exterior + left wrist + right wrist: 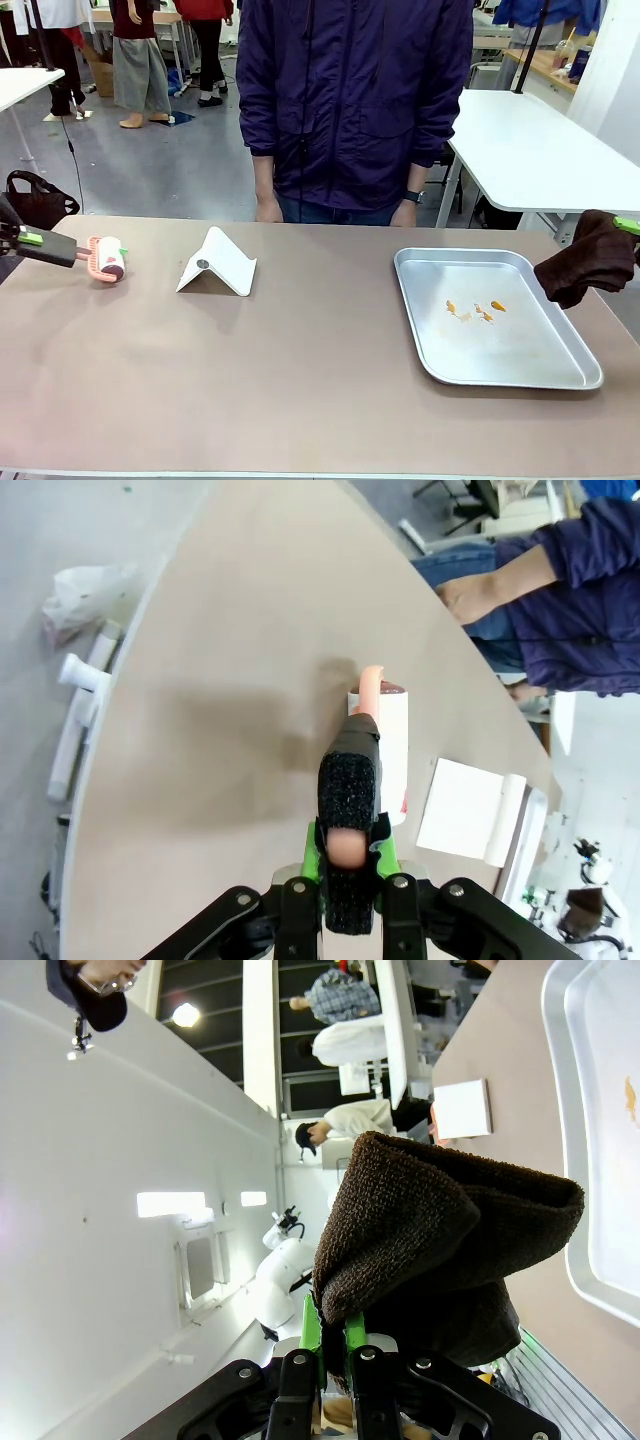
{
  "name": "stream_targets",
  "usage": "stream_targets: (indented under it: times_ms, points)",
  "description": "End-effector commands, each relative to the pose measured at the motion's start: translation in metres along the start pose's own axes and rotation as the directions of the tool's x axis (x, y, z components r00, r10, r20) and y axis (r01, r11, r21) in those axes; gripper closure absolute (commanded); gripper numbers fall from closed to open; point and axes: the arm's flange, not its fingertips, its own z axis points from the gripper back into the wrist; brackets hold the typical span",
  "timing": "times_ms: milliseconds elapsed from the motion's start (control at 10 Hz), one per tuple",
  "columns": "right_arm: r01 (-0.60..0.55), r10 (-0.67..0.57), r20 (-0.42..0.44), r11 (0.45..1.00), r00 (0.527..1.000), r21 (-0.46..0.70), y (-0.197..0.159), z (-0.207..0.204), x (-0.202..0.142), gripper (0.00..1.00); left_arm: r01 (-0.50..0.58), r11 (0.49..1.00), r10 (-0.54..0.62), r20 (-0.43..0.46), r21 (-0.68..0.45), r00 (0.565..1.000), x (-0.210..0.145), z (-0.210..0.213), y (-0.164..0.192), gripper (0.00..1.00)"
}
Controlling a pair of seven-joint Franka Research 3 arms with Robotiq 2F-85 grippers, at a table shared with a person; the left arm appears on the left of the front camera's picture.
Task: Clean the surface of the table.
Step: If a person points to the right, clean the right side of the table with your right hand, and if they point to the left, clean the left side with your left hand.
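Table [300, 390]: brownish top, spans the whole near scene, no spots or streaks visible on it. Person [355, 100] in dark jacket stands at far edge, hands resting at that edge, not holding anything.

Metal tray [520, 345] on right half of table, flat. Brown cloth [588, 258] bunched, held off the surface just past tray's right side, at table's right end. White folded stand [218, 266], tent-shaped, left of middle, far half. Lint roller [106, 260], pink frame, white roll, at far left end, low over table; touching or just above, cannot tell.

Left gripper [348, 852] clamped narrow on roller's pink handle. Right gripper [333, 1332] pinched tight on a fold of the cloth.

Orange crumbs [476, 309]: a few small bits inside tray, middle-right, none seen on the table itself.

Progress, my read: both tools in hand, at opposite ends, left one moving, right one still, neither working the middle. Top looks clean already, but no sign tells how much got covered; likely either start or finish. Left if starting: roll left part, wipe right part, work around stand and tray.

Writing: none readable. Small red mark on roll's end, too small to read.
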Motion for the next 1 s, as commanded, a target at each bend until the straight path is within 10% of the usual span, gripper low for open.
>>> stream_targets:
  times_ms: [0, 500, 900]
  points:
    - [0.0, 0.0, -0.001, 1.0, 1.0, 0.002, 0.006, -0.001, -0.002, 1.0, 0.014, 0.998, -0.01, -0.058, 0.066, 0.998, 0.004, -0.042, 0.007, 0.78]
    - [0.0, 0.0, -0.001, 1.0, 1.0, 0.002, 0.006, -0.001, -0.002, 1.0, 0.073, 0.994, -0.074, -0.016, -0.082, 0.997, 0.008, -0.07, -0.036, 0.78]
    - [0.0, 0.0, -0.001, 1.0, 1.0, 0.002, 0.006, -0.001, -0.002, 1.0, 0.153, 0.932, -0.105, 0.158, -0.33, 0.982, -0.011, -0.008, -0.084, 0.78]
